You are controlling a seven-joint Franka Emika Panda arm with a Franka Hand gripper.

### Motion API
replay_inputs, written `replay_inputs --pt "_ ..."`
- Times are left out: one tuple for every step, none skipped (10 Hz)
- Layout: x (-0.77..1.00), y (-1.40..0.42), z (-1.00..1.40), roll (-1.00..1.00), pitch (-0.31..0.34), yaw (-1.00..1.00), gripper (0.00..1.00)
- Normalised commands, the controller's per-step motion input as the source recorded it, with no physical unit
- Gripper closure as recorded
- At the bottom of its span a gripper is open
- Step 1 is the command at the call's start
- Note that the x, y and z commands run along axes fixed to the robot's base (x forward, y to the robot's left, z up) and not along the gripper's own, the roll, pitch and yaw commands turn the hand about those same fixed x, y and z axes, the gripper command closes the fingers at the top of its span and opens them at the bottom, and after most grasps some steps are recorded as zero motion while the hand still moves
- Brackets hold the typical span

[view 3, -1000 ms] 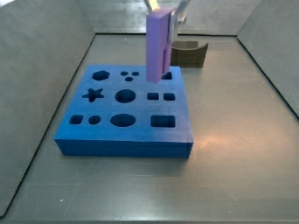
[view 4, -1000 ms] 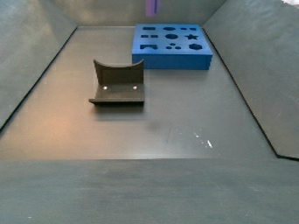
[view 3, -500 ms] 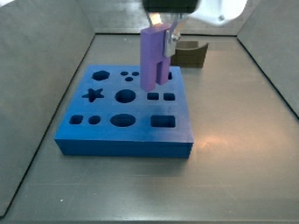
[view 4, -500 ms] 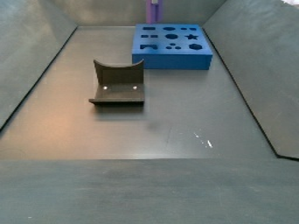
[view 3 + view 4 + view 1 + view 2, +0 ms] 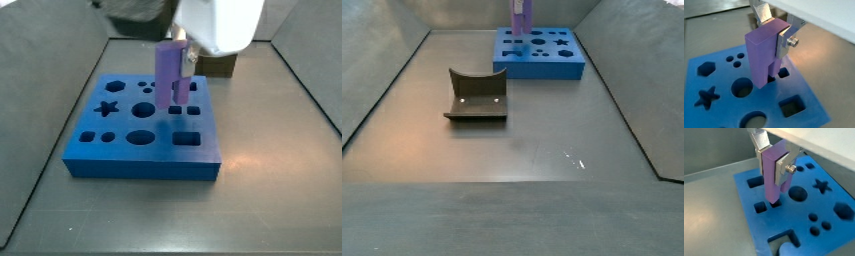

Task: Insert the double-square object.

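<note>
Tool (image 5: pixel 775 31) clamping upright peg (image 5: pixel 765 55), blue block (image 5: pixel 140 125) beneath

Fingers (image 5: pixel 769 153) clamping upright double-square object (image 5: pixel 773 175) over blue block (image 5: pixel 804 208).

Even, moderate light is cast from above in all views. A pale glare patch is seen on the desk (image 5: pixel 254 160) right of the blue block (image 5: pixel 140 150), and small glints nearer on the desk in a side view. Soft shadow lies under the dark holder (image 5: pixel 476 98). The gripper (image 5: pixel 178 62) body is blown out white and blurred. Wrist views are soft at the edges.
</note>
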Motion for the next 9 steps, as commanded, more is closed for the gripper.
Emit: replay_inputs --pt "0.0 0.0 -0.18 0.06 0.0 -1.0 1.0" --pt "0.11 0.0 -0.22 0.06 -0.009 -0.97 1.0" --pt "0.33 0.0 -0.17 0.05 0.0 -0.79 1.0" --pt "0.51 -0.01 -0.04 0.0 0.0 -0.63 1.0" --pt "0.62 -0.01 -0.2 0.0 0.0 -0.53 1.0" --pt "0.61 -0.03 -0.29 0.04 0.0 -0.42 1.0" --pt "0.35 0.0 -0.29 0.08 0.0 -0.33 1.0" --pt "0.0 0.0 -0.27 0.06 0.0 -0.12 1.0" --pt "-0.14 0.0 -0.52 0.0 -0.139 -0.11 1.0"
